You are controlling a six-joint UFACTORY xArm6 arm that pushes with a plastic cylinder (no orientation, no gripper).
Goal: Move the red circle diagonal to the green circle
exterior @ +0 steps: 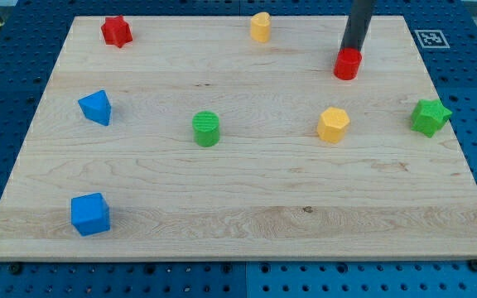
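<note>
The red circle [347,64] stands near the view's top right of the wooden board [238,199]. The green circle [206,129] stands near the board's middle, well to the left of and below the red circle. My dark rod comes down from the view's top edge, and my tip [351,50] sits at the red circle's upper edge, touching or nearly touching it.
A red star [116,31] is at the top left, a yellow block [260,26] at the top middle, a yellow hexagon [333,124] right of centre, a green star [430,117] at the right edge. A blue block [95,108] and a blue cube [89,214] are on the left.
</note>
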